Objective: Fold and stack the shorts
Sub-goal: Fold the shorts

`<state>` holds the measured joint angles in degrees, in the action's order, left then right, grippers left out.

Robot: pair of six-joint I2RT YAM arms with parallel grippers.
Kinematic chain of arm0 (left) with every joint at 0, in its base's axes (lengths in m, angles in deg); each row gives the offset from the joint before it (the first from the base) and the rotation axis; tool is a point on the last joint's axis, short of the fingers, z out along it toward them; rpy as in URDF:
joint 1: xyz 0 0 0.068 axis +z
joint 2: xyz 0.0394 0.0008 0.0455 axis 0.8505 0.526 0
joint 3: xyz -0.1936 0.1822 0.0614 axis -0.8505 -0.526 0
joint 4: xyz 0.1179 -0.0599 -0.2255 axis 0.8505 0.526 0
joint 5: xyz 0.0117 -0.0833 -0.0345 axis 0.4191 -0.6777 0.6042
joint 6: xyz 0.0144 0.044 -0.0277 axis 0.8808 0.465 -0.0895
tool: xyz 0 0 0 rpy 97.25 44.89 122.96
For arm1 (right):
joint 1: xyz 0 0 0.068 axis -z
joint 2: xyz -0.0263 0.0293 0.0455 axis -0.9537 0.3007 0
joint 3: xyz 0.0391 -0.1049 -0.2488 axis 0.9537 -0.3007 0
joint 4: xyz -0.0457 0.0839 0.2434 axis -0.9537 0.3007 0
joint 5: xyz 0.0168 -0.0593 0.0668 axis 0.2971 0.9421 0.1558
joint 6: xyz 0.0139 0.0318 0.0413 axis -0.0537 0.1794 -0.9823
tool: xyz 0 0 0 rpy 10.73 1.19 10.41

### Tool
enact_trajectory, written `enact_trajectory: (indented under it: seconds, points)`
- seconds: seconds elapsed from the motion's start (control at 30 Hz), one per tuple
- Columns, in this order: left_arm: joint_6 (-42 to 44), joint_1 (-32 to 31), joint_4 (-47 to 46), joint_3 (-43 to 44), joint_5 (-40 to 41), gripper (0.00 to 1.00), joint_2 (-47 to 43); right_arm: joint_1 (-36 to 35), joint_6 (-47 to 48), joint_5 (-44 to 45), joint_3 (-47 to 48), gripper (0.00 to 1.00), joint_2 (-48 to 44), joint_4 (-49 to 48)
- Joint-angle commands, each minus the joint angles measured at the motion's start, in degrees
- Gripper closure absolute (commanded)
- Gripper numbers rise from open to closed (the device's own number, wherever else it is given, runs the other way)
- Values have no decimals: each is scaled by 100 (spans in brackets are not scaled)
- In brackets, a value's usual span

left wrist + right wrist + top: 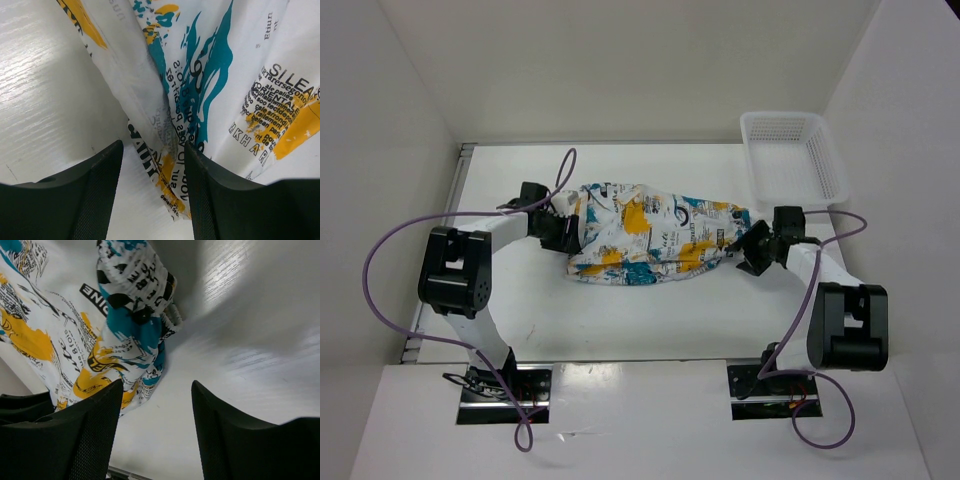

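- Shorts (650, 238) are lying as a rumpled strip on the white table (650, 325), stretched out between the two sets of fingers, one end at each.
- Left gripper (563, 228) is right at its end of the fabric with its fingers (100, 195) partly open.
- In the left wrist view, a ridge of the cloth runs down into the gap between them. A printed edge sits over by the right-hand finger. Can't tell if it actually touches that finger or is just beside it.
- Nothing is pinched on that side. There's bare table between the cloth and the left-hand finger.
- Right gripper (748, 250) is at the opposite end, and its fingers (220, 440) are apart too.
- The gap between the right fingers shows bare table and some cloth by the left-hand finger. The bunched-up teal and black end of the fabric sits just ahead of the tips, off toward the left-hand finger in that wrist view. So it's near the cloth but not holding it.
- White mesh basket (790, 160) is out beyond the right fingers at the far corner, close to the fabric's right end.
- Purple cable (380, 270) loops out from the left arm, passing over the gripper.
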<state>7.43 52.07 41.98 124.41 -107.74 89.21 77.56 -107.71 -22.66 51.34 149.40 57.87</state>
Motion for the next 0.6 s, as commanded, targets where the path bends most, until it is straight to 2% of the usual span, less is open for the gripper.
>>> enact_trajectory:
  seconds: [0.0, 0.17, 0.4, 0.57]
  points:
    - [34, 4, 414, 125, 1, 40, 157, 4, -506, -175, -224, 37, -177, -1208]
    - [34, 4, 415, 178, 1, 40, 218, 4, -559, 229, -225, 37, 235, -1386]
    - [34, 4, 415, 178, 1, 41, 218, -102, -805, 370, -172, 37, 1070, -1667]
    - [34, 4, 415, 178, 54, 41, 218, -312, -972, 949, -103, 40, 1018, -1667]
